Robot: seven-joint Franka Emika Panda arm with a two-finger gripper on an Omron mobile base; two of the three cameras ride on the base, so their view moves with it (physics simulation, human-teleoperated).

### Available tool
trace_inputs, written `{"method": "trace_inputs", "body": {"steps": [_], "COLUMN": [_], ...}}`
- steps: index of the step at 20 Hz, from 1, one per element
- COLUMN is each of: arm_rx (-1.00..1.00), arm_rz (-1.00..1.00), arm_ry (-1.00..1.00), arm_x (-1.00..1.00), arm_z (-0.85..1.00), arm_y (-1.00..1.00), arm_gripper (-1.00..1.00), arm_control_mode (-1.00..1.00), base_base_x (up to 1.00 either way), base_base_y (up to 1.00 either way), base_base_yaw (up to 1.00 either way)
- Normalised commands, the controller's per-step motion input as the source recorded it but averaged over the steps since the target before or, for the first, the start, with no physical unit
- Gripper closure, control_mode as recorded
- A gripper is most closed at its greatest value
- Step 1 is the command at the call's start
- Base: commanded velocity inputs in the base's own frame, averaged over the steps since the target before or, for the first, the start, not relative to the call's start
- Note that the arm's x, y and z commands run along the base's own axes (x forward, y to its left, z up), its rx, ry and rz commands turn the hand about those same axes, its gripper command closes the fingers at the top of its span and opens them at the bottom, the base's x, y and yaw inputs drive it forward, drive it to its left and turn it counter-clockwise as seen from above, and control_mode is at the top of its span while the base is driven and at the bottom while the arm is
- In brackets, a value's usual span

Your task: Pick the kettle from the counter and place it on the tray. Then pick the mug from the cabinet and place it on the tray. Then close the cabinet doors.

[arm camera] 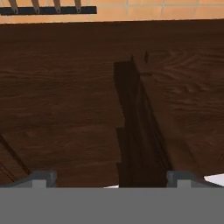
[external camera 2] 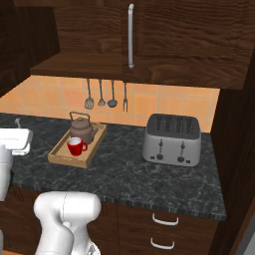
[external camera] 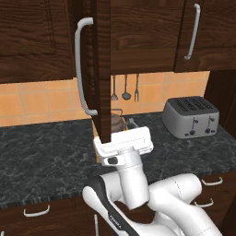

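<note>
Kettle (external camera 2: 81,129) and mug (external camera 2: 75,146) rest on the tray (external camera 2: 60,158) on the counter (external camera 2: 149,179); the open cabinet door (external camera: 100,69) remains. End effector (arm camera: 111,181), fingers apart beside the door's lower edge: push steadily sideways, keeping contact until shut

The light tan wooden tray (external camera 2: 59,158) lies on the dark marbled counter (external camera 2: 129,174). On it, the squat brownish-grey kettle (external camera 2: 81,129) stands upright at the tray's 12 o'clock end, with the red mug (external camera 2: 75,146) just beside it toward 6 o'clock. Above, one dark brown cabinet door (external camera: 100,69) stands open edge-on, its silver bar handle (external camera: 80,64) at 9 o'clock of the panel.
</note>
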Motion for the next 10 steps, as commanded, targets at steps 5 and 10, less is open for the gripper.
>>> {"method": "trace_inputs", "body": {"steps": [5,10], "arm_rx": [-0.09,0.00], "arm_rz": [-0.14,-0.18], "arm_ry": [-0.01,-0.02], "arm_x": [-0.23,-0.53], "arm_z": [-0.38,0.07], "arm_y": [0.75,0.77], "arm_gripper": [-1.00,-1.00], "arm_control_mode": [-1.00,-1.00], "base_base_x": [0.00,0.00], "base_base_y": [0.00,0.00], "base_base_yaw": [0.00,0.00]}}
